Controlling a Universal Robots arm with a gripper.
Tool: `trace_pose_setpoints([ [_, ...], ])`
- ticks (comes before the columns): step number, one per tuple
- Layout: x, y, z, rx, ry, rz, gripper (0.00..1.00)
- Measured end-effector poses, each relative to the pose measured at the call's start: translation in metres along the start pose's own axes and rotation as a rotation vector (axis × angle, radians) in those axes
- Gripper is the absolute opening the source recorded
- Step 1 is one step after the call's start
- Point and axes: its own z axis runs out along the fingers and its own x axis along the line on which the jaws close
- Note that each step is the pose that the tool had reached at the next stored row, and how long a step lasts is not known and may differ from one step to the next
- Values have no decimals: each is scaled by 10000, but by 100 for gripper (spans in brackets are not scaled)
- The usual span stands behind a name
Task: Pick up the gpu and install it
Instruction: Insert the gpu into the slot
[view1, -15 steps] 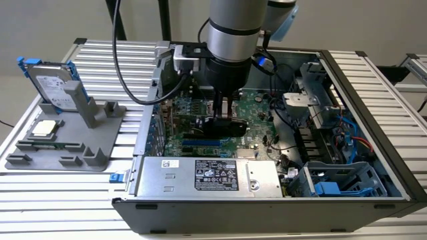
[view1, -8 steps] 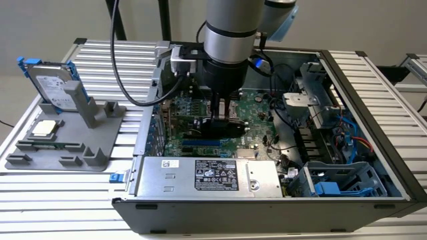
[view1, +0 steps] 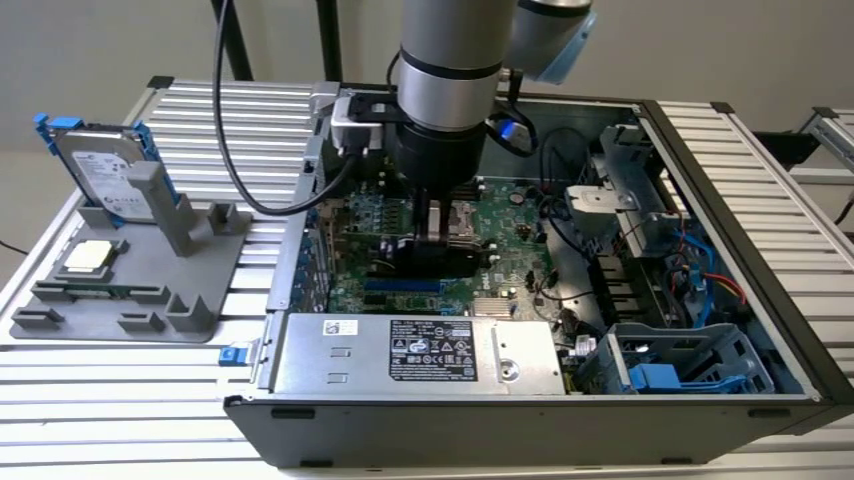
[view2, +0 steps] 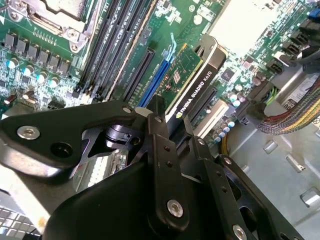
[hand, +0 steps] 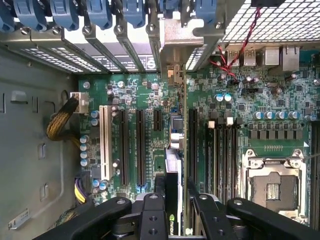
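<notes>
The gpu (view2: 194, 82) is a green card with a black cooler. It stands on edge over the motherboard's expansion slots, inside the open computer case (view1: 747, 250). My gripper (view2: 172, 117) is shut on the card's upper edge, one black finger on each face. In the first wrist view the gpu (hand: 172, 167) is seen edge-on between the fingers (hand: 151, 207), in line with a long slot that runs toward the rear bracket openings. In the exterior view the gripper (view1: 434, 245) is low over the board's middle, holding the gpu (view1: 398, 252). I cannot tell whether the card is seated in its slot.
A grey stand (view1: 134, 290) at the exterior view's left holds a hard drive (view1: 107, 170) in a blue frame and a small square CPU chip (view1: 87, 257). In the case are a power supply (view1: 414, 350), a CPU socket (hand: 272, 187), cables (view2: 292, 117) and a blue drive cage (view1: 681, 365).
</notes>
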Motion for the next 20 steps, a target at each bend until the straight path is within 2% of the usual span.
trace_pose_setpoints([
  [8, 30, 24, 20, 0, -1, 0, 0],
  [20, 32, 63, 77, -1, 1, 1, 0],
])
